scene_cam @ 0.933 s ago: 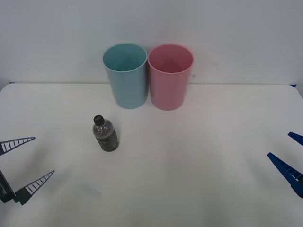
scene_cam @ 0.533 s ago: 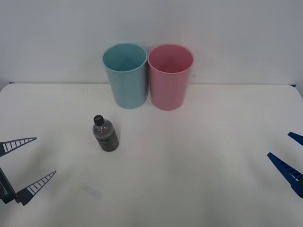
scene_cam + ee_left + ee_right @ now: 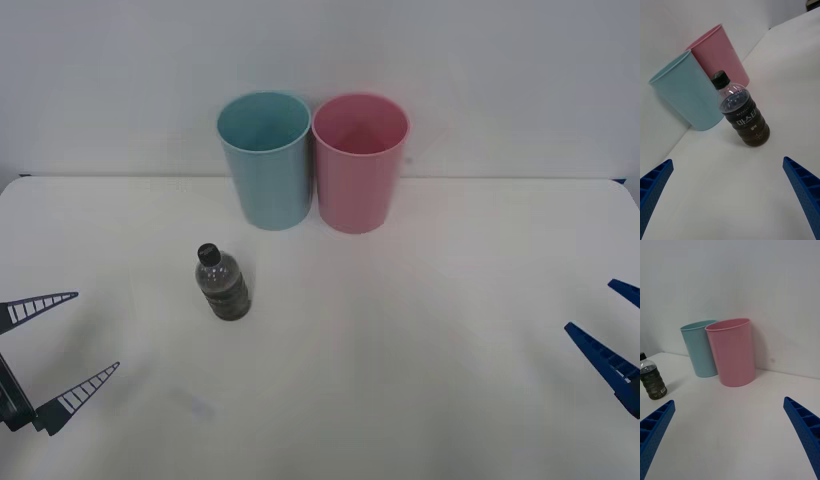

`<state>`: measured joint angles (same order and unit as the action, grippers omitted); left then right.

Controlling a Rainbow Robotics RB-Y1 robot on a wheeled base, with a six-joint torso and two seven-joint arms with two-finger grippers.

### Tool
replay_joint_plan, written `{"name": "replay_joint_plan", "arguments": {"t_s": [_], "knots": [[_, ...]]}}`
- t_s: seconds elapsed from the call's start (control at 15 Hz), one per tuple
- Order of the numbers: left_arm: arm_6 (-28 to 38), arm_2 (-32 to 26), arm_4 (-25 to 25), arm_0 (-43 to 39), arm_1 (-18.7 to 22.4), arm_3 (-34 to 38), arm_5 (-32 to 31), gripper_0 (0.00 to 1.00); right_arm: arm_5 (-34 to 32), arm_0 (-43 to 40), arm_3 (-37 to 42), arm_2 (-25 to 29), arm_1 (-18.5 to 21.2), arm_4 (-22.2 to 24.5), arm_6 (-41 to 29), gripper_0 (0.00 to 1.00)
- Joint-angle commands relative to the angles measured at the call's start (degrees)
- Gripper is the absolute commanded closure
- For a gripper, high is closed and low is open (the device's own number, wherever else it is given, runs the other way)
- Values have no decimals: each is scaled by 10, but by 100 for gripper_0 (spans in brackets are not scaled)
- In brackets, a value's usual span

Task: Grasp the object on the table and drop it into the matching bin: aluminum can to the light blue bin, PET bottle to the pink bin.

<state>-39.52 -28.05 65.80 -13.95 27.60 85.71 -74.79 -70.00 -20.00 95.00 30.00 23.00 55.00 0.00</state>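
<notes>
Clear plastic PET bottle with dark liquid and a black cap stood upright on the white table, nearer the robot than the light blue bin and apart from it. Light blue bin and pink bin stood side by side, just touching, at the far edge. Left gripper hovered at the table's left, fingers spread, empty, well apart from the bottle. Right gripper sat at the right edge, fingers likewise spread, holding nothing.
</notes>
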Motion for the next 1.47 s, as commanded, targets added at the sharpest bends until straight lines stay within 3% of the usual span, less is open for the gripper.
{"name": "replay_joint_plan", "arguments": {"t_s": [0.07,0.73,1.2,1.47], "knots": [[17,2,0,-1,0,1,3,0,0,0,0,0,0,0,0,0],[282,17,-27,-1,0,1,36,0,0,0,0,0,0,0,0,0],[295,41,-26,-4,-2,0,78,0,0,0,0,0,0,0,0,0],[295,70,19,19,-35,0,113,0,0,0,0,0,0,0,0,0]]}}
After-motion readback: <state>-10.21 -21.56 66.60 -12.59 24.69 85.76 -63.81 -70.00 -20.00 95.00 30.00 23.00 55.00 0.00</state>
